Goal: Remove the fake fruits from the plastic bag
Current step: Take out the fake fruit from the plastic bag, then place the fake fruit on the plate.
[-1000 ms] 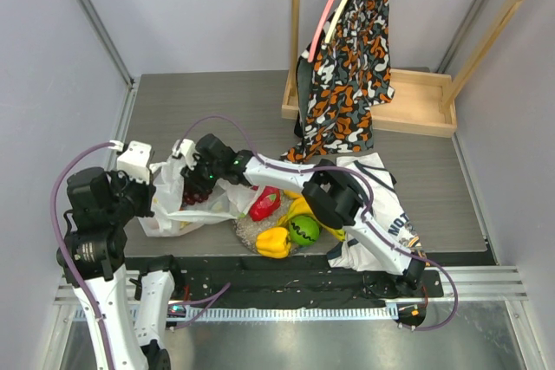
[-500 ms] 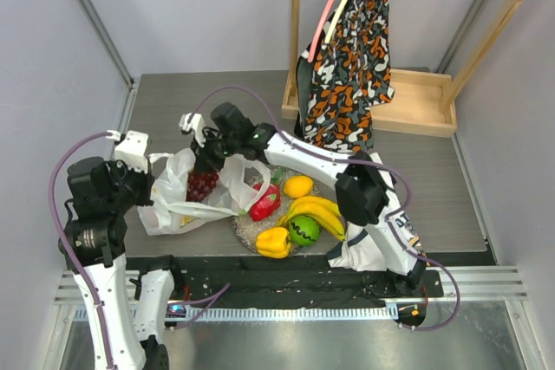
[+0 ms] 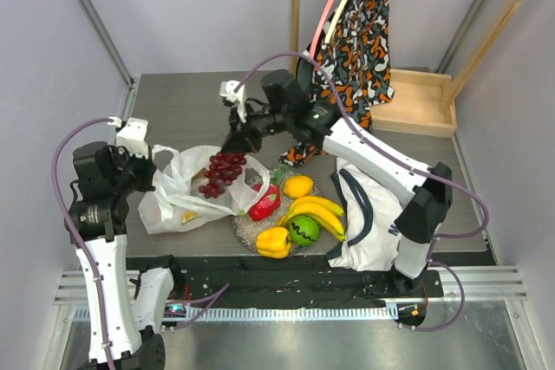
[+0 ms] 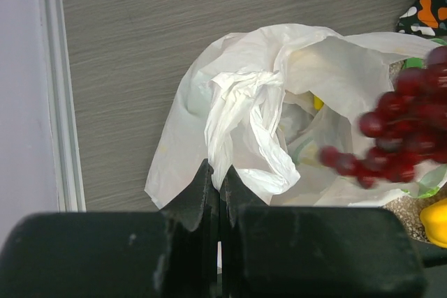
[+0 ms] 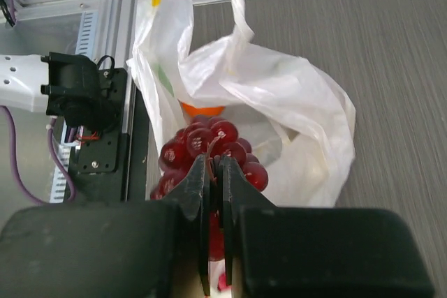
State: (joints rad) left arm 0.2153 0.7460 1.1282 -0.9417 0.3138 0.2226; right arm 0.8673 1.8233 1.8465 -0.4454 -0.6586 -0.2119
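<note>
The white plastic bag (image 3: 178,197) lies open at the table's left front. My left gripper (image 3: 149,162) is shut on a twisted bag handle (image 4: 234,113) and holds it up. My right gripper (image 3: 236,139) is shut on the stem of the dark red grapes (image 3: 222,174), which hang in the air above the bag's mouth and also show in the wrist views (image 5: 209,146) (image 4: 398,146). An orange (image 5: 202,108) lies inside the bag. Outside it lie a red fruit (image 3: 264,203), a lemon (image 3: 297,185), bananas (image 3: 321,210), a green ball (image 3: 303,230) and a yellow pepper (image 3: 273,242).
An orange-black patterned cloth bag (image 3: 347,67) hangs from a wooden rack with a tray base (image 3: 416,106) at the back right. A white cloth bag with navy handles (image 3: 373,218) lies at the front right, next to the fruit pile. Grey walls close both sides.
My right gripper has lifted the grapes out of the bag and swung up and to the right. The lemon now shows beside the bananas. My left gripper still holds the bag handle.
</note>
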